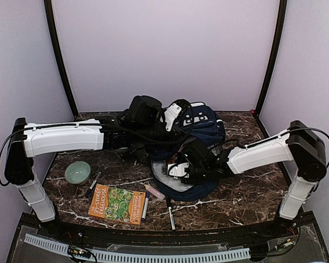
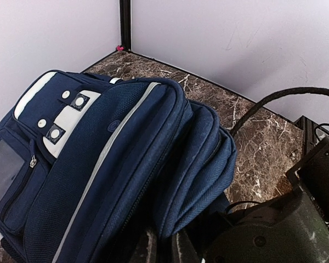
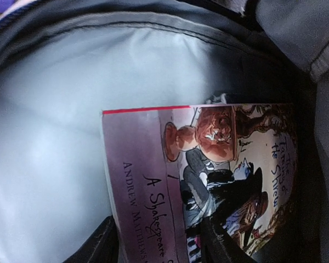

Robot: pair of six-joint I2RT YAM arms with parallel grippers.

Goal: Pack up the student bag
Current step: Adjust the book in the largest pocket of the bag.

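Right wrist view: your right pincer (image 3: 156,233) stands half wide, holding nothing, over the Shakespeare book (image 3: 219,164) inside the student bag (image 1: 205,123), around the middle of the table (image 1: 252,192). Your left pincer (image 1: 180,107) is squeezed tight by the bag's top; what it pinches is hidden. If it slips, the bag's mouth may flop onto your arm. Count: one bag, one Shakespeare book, one orange book (image 1: 117,204), one bowl (image 1: 78,172), three pens (image 1: 93,185), one pink stick (image 1: 153,192).

The navy-blue fabric student bag (image 1: 208,125) (image 2: 126,164) (image 3: 55,137), with white stripes and a white-grey patch, lies at the middle of the bench (image 1: 252,192) toward the far side, its main compartment gaping open on pale grey lining.
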